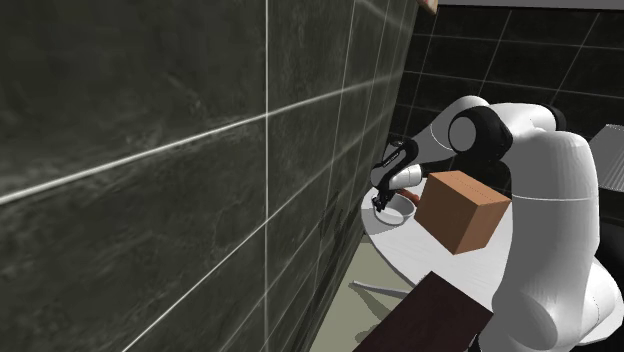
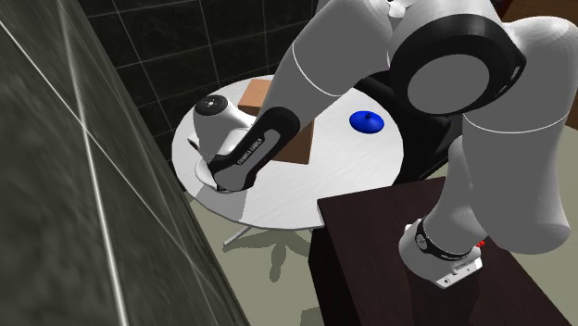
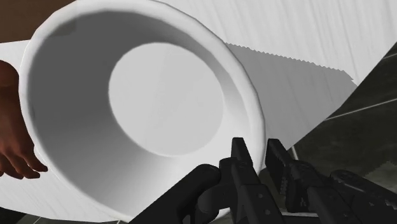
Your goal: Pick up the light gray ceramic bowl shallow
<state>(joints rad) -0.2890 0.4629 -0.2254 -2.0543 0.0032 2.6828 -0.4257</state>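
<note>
A plain white shallow bowl (image 3: 146, 102) stands on the round white table (image 3: 299, 83), near the table's edge by the dark tiled wall. My black gripper (image 3: 257, 151) is at the bowl's rim, with one finger inside the bowl and the other outside, and the rim clasped between them. In the shoulder view the gripper (image 1: 380, 204) reaches down onto the bowl (image 1: 400, 208) on its wall side. The second exterior view has my forearm covering most of the bowl (image 2: 200, 168).
A brown box (image 1: 460, 210) stands on the table right beside the bowl. A reddish-brown object (image 3: 13, 149) lies against the bowl's far side. A small blue lid-like thing (image 2: 368, 121) sits across the table. The tiled wall (image 1: 200, 150) runs close alongside.
</note>
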